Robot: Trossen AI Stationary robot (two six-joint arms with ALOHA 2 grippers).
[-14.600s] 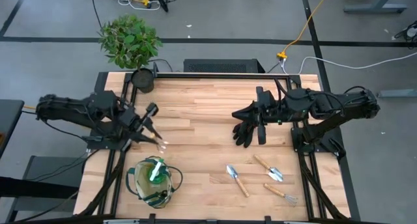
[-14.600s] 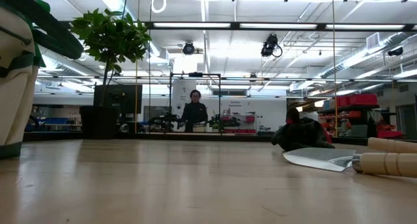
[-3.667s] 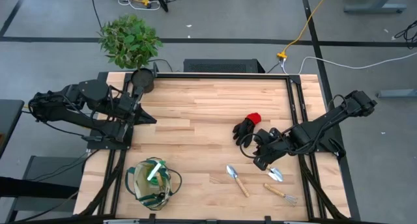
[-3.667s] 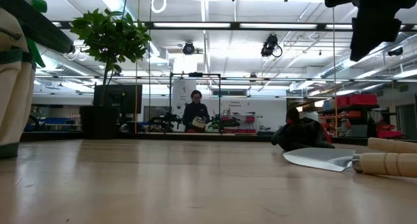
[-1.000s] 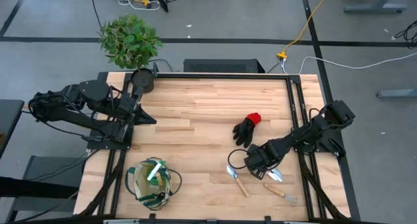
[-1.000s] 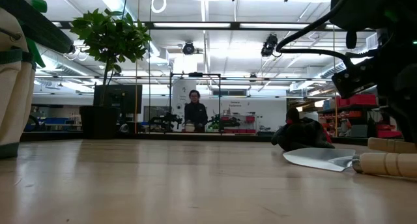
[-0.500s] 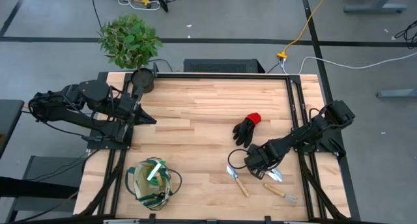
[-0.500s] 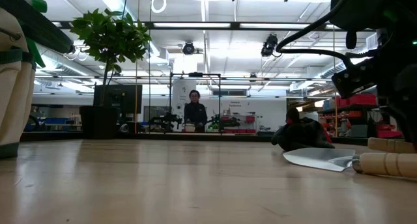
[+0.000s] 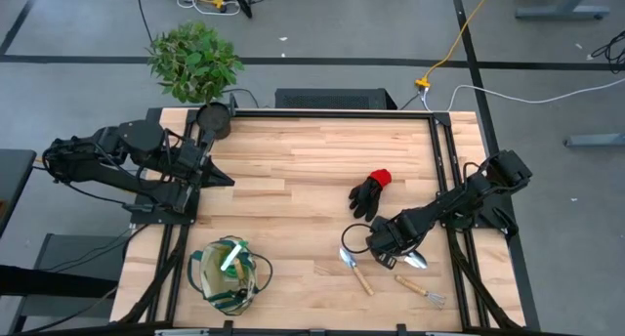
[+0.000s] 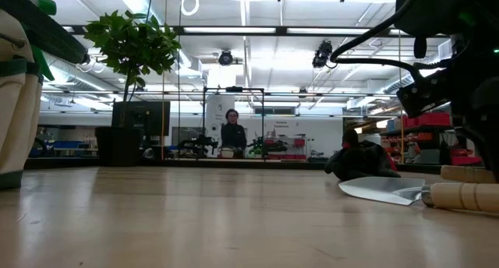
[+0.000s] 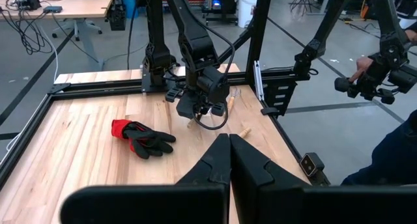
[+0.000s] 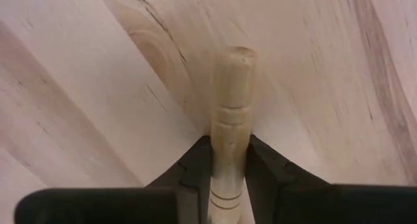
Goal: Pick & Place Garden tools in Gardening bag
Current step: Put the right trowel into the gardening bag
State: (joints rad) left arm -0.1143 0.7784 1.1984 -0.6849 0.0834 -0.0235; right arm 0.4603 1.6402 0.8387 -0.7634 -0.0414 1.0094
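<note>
My right gripper (image 9: pixel 386 240) points down at the table's near right, shut on the wooden handle of a small metal trowel (image 9: pixel 410 258). A second trowel (image 9: pixel 355 269) and a hand fork (image 9: pixel 422 292) lie flat on the table close by. The black glove with a red cuff (image 9: pixel 369 192) lies just beyond them. The beige gardening bag with green trim (image 9: pixel 229 273) stands at the near left with a green spray bottle (image 9: pixel 232 255) inside. My left gripper (image 9: pixel 220 178) hangs shut above the table's left side, touching nothing. My right gripper pinches the trowel's wooden handle (image 12: pixel 229 129) between its two fingers (image 12: pixel 195 164), a short way back from the handle's rounded free end (image 12: pixel 236 55). The fingers come from above, pointing down, and lie across the handle. The trowel lies flat on the table.
A leafy plant (image 9: pixel 193 61) and a black round pot (image 9: pixel 214 119) stand at the far left corner. Black frame rails (image 9: pixel 444 180) run along the table's sides. Bare wood stretches across the middle and far part of the table (image 9: pixel 312 150).
</note>
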